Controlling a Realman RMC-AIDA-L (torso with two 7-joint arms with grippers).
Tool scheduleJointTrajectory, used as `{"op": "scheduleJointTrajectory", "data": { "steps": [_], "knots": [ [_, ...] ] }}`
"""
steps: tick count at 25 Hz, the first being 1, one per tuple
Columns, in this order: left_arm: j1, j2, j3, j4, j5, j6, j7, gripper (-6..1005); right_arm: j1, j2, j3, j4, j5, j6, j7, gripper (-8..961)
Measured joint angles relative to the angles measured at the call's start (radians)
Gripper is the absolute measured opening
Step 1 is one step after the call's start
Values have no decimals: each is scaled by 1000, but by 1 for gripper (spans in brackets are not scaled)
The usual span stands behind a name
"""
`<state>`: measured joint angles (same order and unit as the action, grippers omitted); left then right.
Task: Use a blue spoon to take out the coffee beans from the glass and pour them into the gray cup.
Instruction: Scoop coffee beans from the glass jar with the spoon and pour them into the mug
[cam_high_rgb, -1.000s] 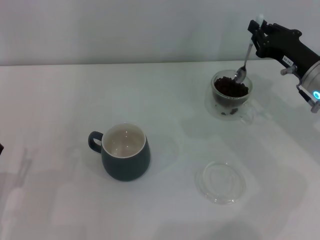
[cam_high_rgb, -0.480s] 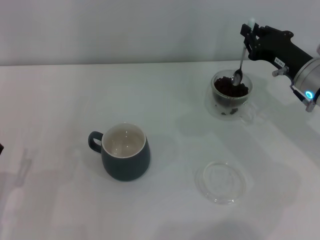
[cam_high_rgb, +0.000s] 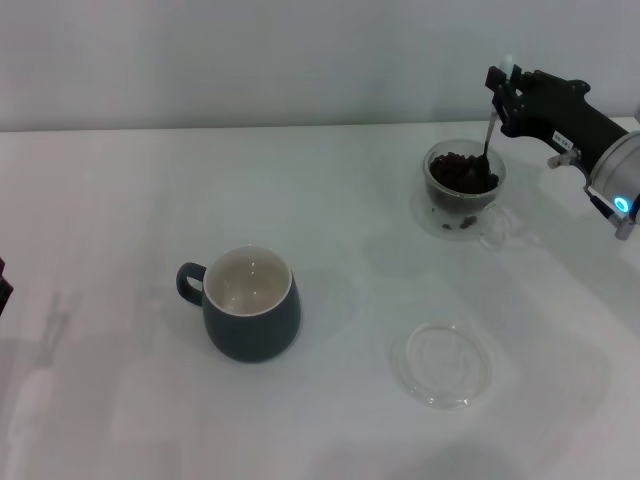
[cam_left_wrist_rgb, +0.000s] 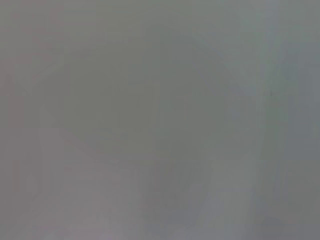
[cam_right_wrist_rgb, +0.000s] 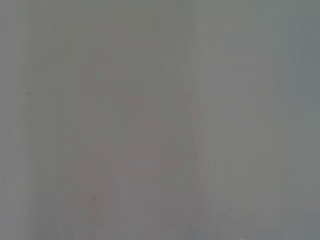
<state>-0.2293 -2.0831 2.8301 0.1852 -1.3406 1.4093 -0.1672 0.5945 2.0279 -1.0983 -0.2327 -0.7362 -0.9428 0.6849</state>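
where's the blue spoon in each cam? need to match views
Head view: the blue spoon is upper right, held by the right gripper, its bowl down among the coffee beans in the glass.
Left wrist view: not in it; only a featureless grey field.
Right wrist view: not in it; same blank grey.
Shared landmark: none, since neither wrist view shows anything recognisable.

One gray cup (cam_high_rgb: 251, 303), one glass (cam_high_rgb: 463, 186), one blue spoon (cam_high_rgb: 490, 127), one saucer (cam_high_rgb: 441, 363).

Head view looks down on the table (cam_high_rgb: 150, 180); both wrist views blank.
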Motion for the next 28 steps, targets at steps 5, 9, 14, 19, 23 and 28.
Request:
{"op": "scheduleJointTrajectory", "data": {
  "steps": [5, 9, 14, 19, 23, 28],
  "knots": [
    [-4, 0, 0, -1, 0, -1, 0, 835, -4, 0, -3, 8, 19, 4, 39, 143],
    [-5, 0, 0, -3, 0, -1, 0, 835, -5, 0, -3, 12, 25, 10, 93, 143],
    [-5, 0, 0, -4, 0, -1, 0, 835, -4, 0, -3, 12, 26, 12, 124, 143],
    [-5, 0, 0, -6, 0, -1, 0, 835, 3, 0, -4, 12, 25, 19, 131, 143],
    [-9, 0, 0, -6, 1, -1, 0, 835, 14, 0, -13, 12, 24, 39, 134, 143],
    [-12, 1, 0, -6, 3, -1, 0, 835, 20, 0, -28, 12, 24, 61, 151, 143]
  ]
}}
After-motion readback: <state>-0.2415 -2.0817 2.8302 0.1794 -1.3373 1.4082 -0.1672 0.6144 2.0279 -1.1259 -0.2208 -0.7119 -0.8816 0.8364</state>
